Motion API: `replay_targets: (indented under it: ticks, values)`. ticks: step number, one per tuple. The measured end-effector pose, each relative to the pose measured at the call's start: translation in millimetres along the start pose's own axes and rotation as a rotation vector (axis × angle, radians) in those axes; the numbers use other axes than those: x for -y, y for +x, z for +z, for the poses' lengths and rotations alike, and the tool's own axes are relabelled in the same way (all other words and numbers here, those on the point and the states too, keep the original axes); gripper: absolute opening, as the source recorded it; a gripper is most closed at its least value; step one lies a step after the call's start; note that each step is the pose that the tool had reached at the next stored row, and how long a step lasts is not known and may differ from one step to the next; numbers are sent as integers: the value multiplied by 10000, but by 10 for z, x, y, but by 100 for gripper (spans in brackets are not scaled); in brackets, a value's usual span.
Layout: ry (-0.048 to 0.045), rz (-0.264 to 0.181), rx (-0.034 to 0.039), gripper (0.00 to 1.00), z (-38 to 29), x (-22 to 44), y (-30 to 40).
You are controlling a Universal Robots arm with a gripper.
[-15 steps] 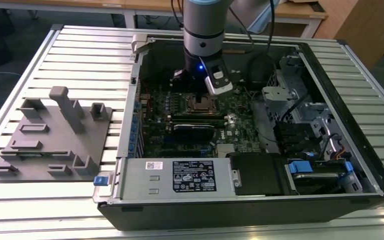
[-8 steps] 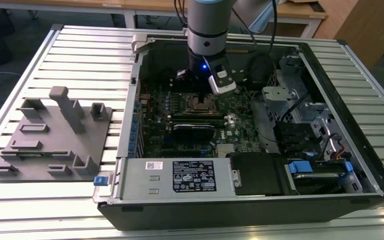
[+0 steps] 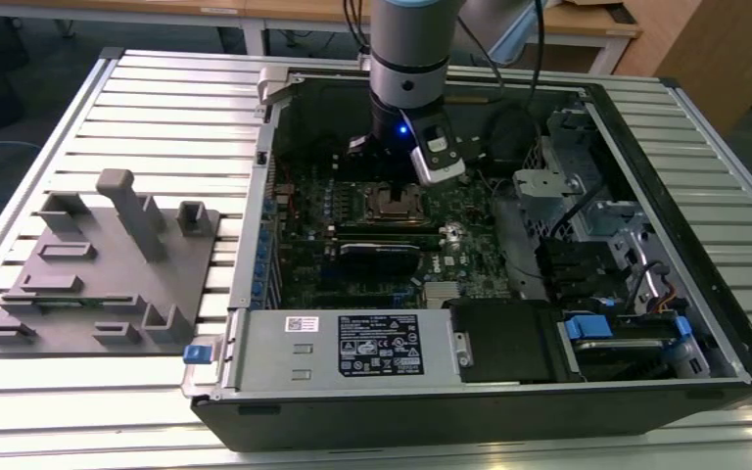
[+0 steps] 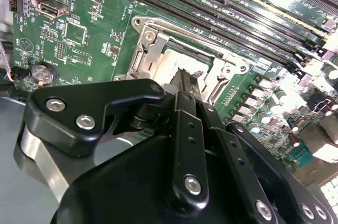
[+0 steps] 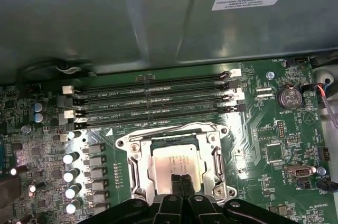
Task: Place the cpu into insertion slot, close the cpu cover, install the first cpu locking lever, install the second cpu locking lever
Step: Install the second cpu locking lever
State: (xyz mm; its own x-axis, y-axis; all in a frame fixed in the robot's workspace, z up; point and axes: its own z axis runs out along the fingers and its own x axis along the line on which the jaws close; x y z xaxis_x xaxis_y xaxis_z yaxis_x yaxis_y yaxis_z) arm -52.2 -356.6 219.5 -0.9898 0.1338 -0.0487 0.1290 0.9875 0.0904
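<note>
Hovering with its black fingers pressed together and empty, the gripper touches the thin, stiff, light silvery-beige square cpu, best handled by its edges.

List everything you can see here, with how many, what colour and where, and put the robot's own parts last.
computer case: one, black, open on the slatted table
slatted table: one, pale grey, under the case
fixture block: one, grey, on the table at the exterior view's left of the case
motherboard: one, green, on the case floor
cpu: one, pale silvery, lying in the insertion slot
insertion slot: one, silvery rim, mid-board
memory slots: eight, black, four on each side of the insertion slot
coin battery: one, silver, near the board's edge
gripper: one, black, jaws together, tips at the cpu's top face
robot arm: one, grey, coming down into the case
</note>
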Motion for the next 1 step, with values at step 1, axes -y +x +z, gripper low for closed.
replay_targets:
  ticks: [1]
  values:
    - [0,0,0,10,0,0,0]
